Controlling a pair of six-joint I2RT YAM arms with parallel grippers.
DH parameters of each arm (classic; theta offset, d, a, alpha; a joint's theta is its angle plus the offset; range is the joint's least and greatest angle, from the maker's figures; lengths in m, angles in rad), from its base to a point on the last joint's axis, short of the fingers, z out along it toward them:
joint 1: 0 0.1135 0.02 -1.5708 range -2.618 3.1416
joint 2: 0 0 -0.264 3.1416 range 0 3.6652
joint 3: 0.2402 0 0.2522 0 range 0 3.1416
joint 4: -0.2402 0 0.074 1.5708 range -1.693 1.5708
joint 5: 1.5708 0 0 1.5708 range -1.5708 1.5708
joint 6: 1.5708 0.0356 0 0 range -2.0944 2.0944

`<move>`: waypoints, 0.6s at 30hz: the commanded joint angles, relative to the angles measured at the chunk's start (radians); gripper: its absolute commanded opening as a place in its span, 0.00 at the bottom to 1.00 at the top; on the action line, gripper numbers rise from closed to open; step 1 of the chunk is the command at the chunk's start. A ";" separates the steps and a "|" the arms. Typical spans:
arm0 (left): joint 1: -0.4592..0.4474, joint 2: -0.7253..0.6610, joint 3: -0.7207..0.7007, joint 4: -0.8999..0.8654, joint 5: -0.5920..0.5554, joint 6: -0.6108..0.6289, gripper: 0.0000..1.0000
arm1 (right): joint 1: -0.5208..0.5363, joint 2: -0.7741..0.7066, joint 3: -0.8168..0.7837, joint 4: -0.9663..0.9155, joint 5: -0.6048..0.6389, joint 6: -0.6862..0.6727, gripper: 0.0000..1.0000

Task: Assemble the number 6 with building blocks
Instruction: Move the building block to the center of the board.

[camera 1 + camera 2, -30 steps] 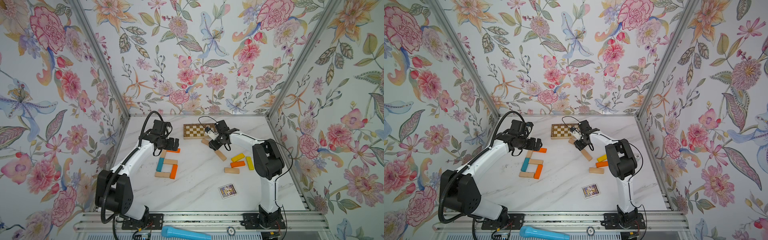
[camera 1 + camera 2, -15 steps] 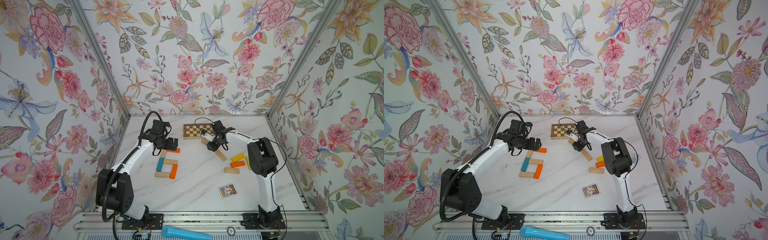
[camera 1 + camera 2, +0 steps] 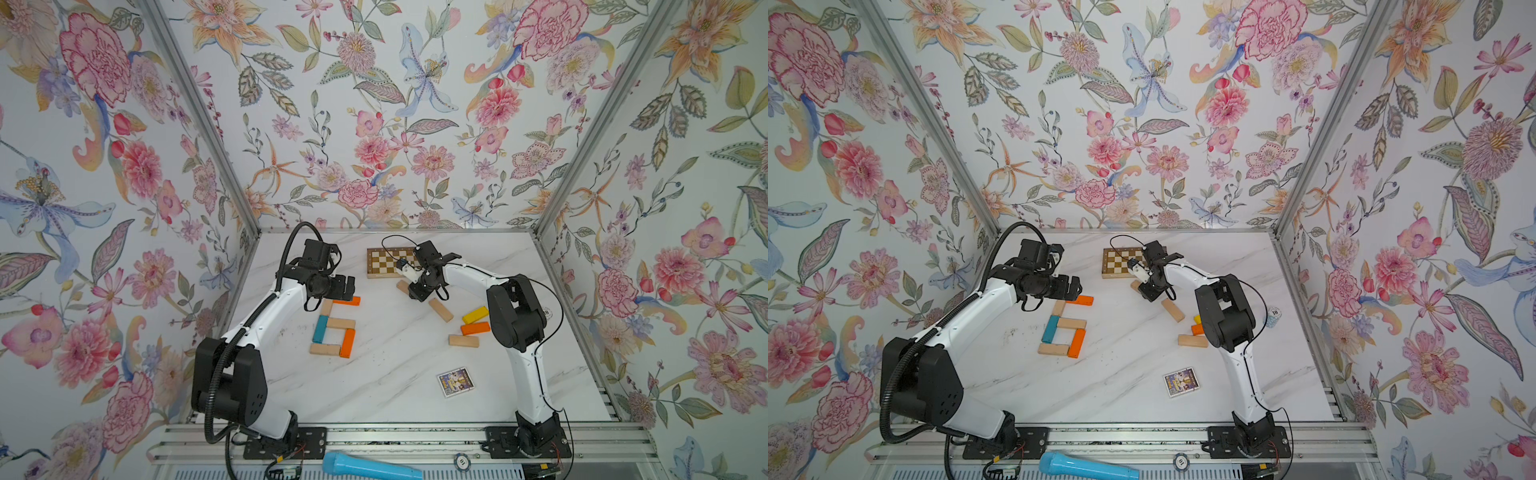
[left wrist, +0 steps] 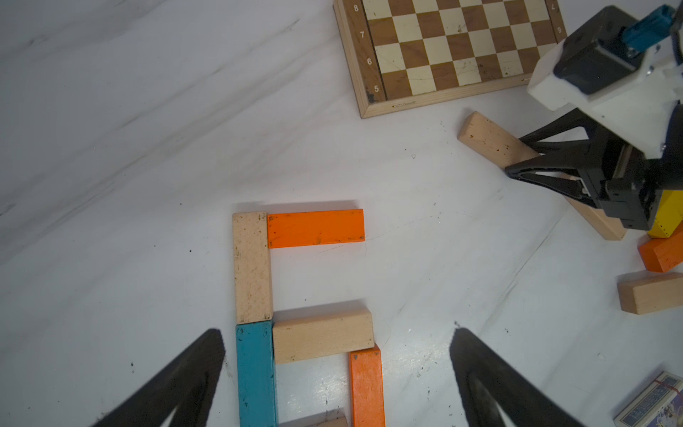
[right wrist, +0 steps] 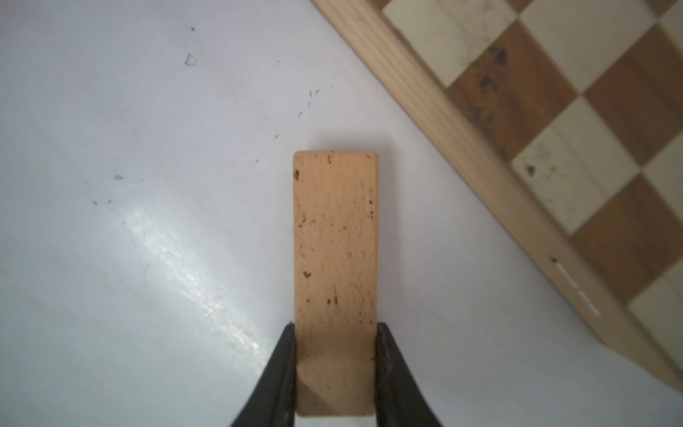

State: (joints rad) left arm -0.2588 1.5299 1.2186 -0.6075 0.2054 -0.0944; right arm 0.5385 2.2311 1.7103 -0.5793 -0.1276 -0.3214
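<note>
Right tool (image 5: 335, 329) has closed onto pale block (image 5: 335, 240); left tool (image 4: 336, 331) gapes wide.

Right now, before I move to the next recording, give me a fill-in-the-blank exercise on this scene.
1. The left gripper hovers above the figure with its jaws ____.
2. The right gripper has its jaws ____ on a pale wooden block beside the chessboard.
3. The figure holds one blue block and ____ orange ones.
Missing words: open; shut; two.
</note>
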 commanded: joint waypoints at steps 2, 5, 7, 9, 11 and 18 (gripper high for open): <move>0.013 -0.018 0.010 -0.010 -0.005 -0.017 0.99 | 0.067 -0.083 -0.072 -0.044 0.058 0.184 0.20; 0.024 -0.034 0.013 -0.015 -0.049 -0.044 0.99 | 0.104 -0.149 -0.145 -0.041 0.104 0.321 0.18; 0.039 -0.048 0.016 -0.016 -0.078 -0.068 0.99 | 0.133 -0.195 -0.204 -0.025 0.137 0.428 0.18; 0.063 -0.062 0.017 -0.014 -0.086 -0.099 0.99 | 0.174 -0.234 -0.257 -0.006 0.186 0.555 0.18; 0.086 -0.074 0.020 -0.013 -0.086 -0.131 0.99 | 0.219 -0.258 -0.295 0.008 0.223 0.694 0.21; 0.121 -0.118 0.013 0.003 -0.074 -0.169 0.99 | 0.363 -0.253 -0.379 0.047 0.320 1.104 0.21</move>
State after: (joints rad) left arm -0.1425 1.4437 1.2190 -0.6075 0.1440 -0.2340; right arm 0.8734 1.9629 1.3338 -0.5453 0.1219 0.5503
